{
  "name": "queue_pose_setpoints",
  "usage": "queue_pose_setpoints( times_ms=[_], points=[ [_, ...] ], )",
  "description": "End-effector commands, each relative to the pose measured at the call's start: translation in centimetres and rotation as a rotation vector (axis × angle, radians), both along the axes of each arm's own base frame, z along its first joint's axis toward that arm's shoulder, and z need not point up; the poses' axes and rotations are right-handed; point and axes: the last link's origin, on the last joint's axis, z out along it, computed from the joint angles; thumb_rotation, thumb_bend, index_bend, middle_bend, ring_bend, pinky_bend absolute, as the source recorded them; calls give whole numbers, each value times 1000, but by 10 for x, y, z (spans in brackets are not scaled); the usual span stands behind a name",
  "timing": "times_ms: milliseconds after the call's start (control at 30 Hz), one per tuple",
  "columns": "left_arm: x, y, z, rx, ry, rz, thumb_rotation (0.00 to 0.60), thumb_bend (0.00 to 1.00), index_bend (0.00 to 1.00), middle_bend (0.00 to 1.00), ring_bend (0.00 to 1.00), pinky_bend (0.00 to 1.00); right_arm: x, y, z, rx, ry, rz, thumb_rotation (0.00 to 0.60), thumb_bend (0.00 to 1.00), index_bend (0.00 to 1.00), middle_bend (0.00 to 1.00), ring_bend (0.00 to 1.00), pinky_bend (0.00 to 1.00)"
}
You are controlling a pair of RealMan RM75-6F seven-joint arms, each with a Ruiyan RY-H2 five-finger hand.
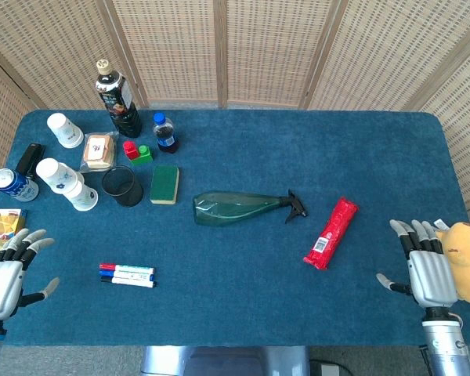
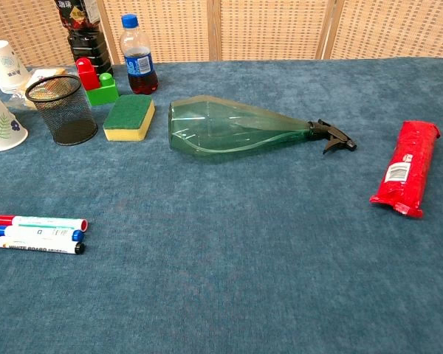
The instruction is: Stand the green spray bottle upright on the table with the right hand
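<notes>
Sponge [image 2: 129,116] beside mesh cup [image 2: 61,109]; markers [image 2: 34,234] nearby.

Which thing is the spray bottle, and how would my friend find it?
Look at the middle of the blue table. The green spray bottle lies on its side there, between the sponge and the red packet. It alone is see-through green, with a black trigger nozzle.

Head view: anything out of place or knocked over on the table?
Yes. The green spray bottle lies on its side mid-table, black nozzle pointing toward the red packet. The paper cups at the far left stand upside down. No spill visible.
</notes>
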Motion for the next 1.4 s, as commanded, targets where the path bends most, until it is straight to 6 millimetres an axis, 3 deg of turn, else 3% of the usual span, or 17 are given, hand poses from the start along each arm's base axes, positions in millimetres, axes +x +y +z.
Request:
queue_pose_setpoints(
  times_ms=[33, 267, 433, 767, 1000, 1400],
  points=[
    [1, 2, -1, -4, 0, -4, 600, 304, 237, 174, 100, 117, 1, 2, 2, 16, -9, 6, 600, 157, 101, 154, 0, 51],
    [2, 4, -2, -9, 9, -9, 600, 305, 237, 179, 102, 118, 8, 1, 4, 46, -65, 31, 600, 158, 101, 154, 0, 51],
    [2, 5, -4, -21, 19, -9, 600, 303, 237, 182, 106, 120, 30, -7, -3, 162, -144, 109, 600, 158, 100, 154, 0, 52],
    [2, 15, -9, -41, 6, -2, 600, 304, 237, 184, 117, 127, 126, -43, -49, 635, -453, 364, 600, 143, 113, 183, 60, 109],
    [5, 13, -10, -49, 37, -26, 600, 303, 250, 190, 123, 138, 162, -73, -81, 764, -441, 442, 600, 143, 115, 214, 88, 109],
    [7, 3, -4, -28, 38, -54, 600, 304, 271, 199, 129, 151, 201, -93, -142, 909, -447, 433, 600, 143, 114, 221, 96, 109]
  ],
)
